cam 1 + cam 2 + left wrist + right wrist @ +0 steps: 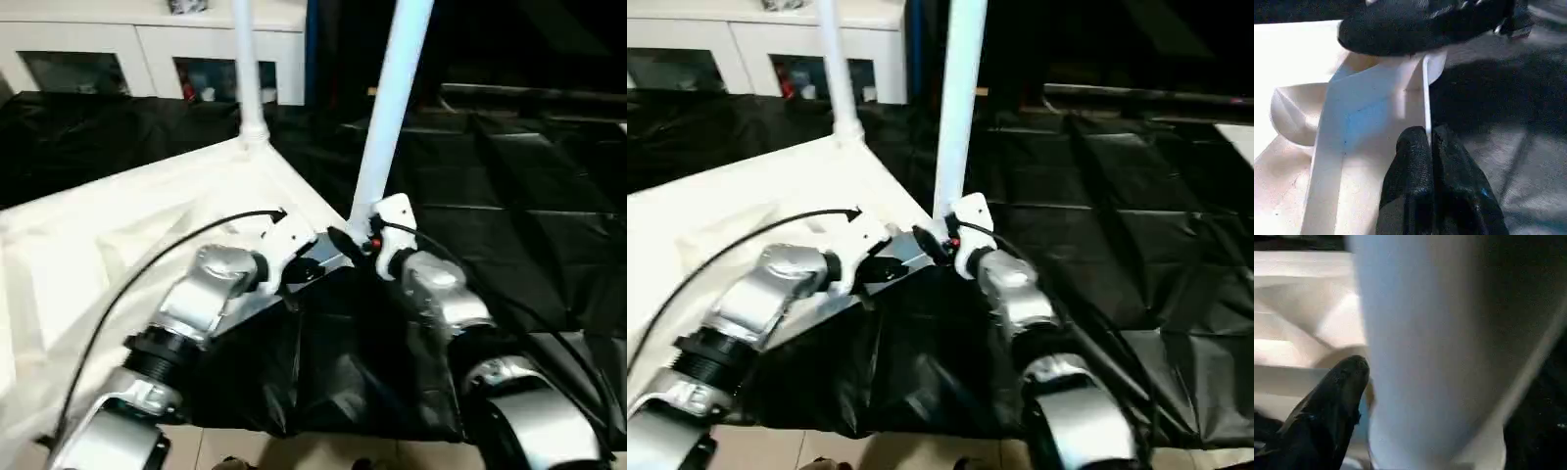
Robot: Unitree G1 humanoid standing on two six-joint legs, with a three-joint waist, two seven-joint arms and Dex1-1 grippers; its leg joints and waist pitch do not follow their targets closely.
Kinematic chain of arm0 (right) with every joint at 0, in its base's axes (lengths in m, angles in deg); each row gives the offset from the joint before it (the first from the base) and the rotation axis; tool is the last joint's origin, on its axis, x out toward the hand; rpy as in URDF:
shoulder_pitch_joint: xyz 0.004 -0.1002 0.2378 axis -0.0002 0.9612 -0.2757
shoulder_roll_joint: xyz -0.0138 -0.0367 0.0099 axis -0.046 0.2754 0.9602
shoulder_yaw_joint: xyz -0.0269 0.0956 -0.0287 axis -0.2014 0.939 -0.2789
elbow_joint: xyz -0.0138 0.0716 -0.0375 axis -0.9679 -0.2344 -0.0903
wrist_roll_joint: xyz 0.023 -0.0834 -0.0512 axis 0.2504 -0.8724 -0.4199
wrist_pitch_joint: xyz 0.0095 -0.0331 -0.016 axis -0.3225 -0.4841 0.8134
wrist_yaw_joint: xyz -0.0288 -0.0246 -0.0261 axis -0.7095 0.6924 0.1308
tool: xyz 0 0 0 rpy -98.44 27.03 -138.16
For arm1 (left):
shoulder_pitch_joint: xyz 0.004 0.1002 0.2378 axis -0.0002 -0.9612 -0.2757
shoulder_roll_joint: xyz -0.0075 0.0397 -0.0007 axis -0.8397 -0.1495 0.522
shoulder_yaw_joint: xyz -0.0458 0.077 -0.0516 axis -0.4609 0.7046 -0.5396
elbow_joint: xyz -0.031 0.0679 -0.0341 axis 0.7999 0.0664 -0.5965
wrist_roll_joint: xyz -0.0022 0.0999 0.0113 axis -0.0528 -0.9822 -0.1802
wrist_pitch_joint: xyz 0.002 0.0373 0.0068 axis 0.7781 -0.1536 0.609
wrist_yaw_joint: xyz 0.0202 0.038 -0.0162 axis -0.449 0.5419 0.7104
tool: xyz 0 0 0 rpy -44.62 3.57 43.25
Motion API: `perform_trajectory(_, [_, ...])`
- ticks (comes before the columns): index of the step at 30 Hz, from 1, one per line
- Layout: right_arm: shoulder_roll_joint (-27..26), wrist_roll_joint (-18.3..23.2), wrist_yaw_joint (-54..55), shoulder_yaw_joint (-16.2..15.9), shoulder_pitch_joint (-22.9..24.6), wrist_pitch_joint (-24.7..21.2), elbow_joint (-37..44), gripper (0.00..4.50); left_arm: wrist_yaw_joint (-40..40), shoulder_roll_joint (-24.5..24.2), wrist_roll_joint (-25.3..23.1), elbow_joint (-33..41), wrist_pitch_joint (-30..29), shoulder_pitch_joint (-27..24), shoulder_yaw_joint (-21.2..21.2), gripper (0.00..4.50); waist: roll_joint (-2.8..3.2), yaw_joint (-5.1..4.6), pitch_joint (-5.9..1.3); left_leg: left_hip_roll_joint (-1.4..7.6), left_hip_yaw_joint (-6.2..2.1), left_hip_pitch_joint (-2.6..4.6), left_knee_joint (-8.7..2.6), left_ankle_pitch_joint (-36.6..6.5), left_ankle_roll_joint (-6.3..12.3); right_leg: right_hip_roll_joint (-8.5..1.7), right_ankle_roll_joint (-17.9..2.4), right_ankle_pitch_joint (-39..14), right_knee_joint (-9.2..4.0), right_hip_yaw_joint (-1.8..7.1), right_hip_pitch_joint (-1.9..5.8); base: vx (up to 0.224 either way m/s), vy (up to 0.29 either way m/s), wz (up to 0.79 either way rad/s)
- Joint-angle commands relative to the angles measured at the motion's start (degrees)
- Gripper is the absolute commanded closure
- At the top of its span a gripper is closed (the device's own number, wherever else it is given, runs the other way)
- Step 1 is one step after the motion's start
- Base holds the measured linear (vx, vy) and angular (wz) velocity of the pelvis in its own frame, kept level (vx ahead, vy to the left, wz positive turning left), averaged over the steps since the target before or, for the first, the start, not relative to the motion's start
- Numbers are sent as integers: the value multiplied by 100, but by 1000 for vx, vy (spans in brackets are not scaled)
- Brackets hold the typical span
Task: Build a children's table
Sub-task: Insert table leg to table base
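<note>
Leg-seating step: my right fingers (1337, 406) close on the leg (392, 108) at the top's (118, 235) 3 o'clock corner, left fingers (1422, 181) pinch its rim; next I press it home.

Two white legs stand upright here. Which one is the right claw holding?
The nearer leg, at the tabletop corner closest to the robot; the right claw grips its base. The farther leg stands free in the back corner socket, untouched.
</note>
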Motion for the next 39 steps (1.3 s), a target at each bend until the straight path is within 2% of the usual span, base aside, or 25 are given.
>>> perform_trajectory(1, [271,131,-660,-150,228,-154,536,47,-582,-49,337,197,442,131,-14,450,78,22,-474,121,28,109,-325,-1085,408,-299,-1516,-600,-262,233,390,0,0,0])
perform_trajectory(3, [418,176,-956,-209,351,-234,780,47,-789,-123,409,198,511,103,-5,450,71,38,-479,127,29,114,-323,-1102,399,-307,-1512,-642,-253,241,389,0,0,0])
perform_trajectory(5, [620,213,-1336,-298,506,-365,1077,47,-1090,-236,492,190,664,73,19,450,87,47,-463,130,27,101,-328,-1146,368,-306,-1492,-787,-262,239,391,0,0,0])
perform_trajectory(7, [917,181,-1869,-494,729,-524,1445,47,-1562,-400,617,180,908,43,67,450,107,81,-459,121,26,119,-320,-1170,373,-292,-1430,-925,-286,231,388,0,0,0])
perform_trajectory(10, [1075,139,-2127,-613,875,-606,1683,47,-1803,-497,623,138,1033,61,128,450,109,111,-455,134,34,85,-315,-1103,375,-292,-1418,-961,-268,230,386,0,0,0])
perform_trajectory(15, [1244,139,-2394,-762,1036,-875,2079,47,-2181,-602,619,-50,1294,142,197,450,128,170,-444,140,26,112,-318,-1315,252,-303,-1277,-1384,-306,238,347,0,0,0])
perform_trajectory(19, [1251,205,-2514,-779,1046,-997,2213,47,-2344,-706,492,-187,1542,159,327,450,116,161,-438,129,14,104,-320,-1460,172,-310,-1180,-1638,-316,244,340,0,0,0])
perform_trajectory(23, [1304,218,-2661,-854,1098,-1069,2350,92,-2346,-702,461,-274,1606,165,339,450,115,177,-437,132,17,122,-312,-1489,143,-313,-1118,-1802,-334,253,318,0,0,0])
perform_trajectory(25, [1329,221,-2711,-863,1133,-1147,2441,98,-2366,-696,429,-370,1690,177,338,450,93,165,-437,125,12,102,-315,-1461,139,-305,-1113,-1791,-327,245,331,0,0,0])
perform_trajectory(27, [1346,221,-2741,-869,1150,-1156,2469,111,-2376,-697,418,-423,1733,179,338,450,96,175,-444,124,8,89,-311,-1401,152,-312,-1081,-1783,-317,246,345,0,0,0])
perform_trajectory(34, [1371,242,-2851,-879,1202,-1250,2530,167,-2389,-727,392,-527,1785,188,365,450,98,181,-459,130,9,85,-295,-1264,187,-317,-1136,-1601,-295,245,345,0,0,0])
perform_trajectory(39, [1285,353,-2777,-831,1258,-1431,2573,173,-2316,-690,354,-625,1794,185,363,450,100,177,-457,124,10,89,-293,-1296,183,-310,-1140,-1639,-300,240,343,0,0,0])
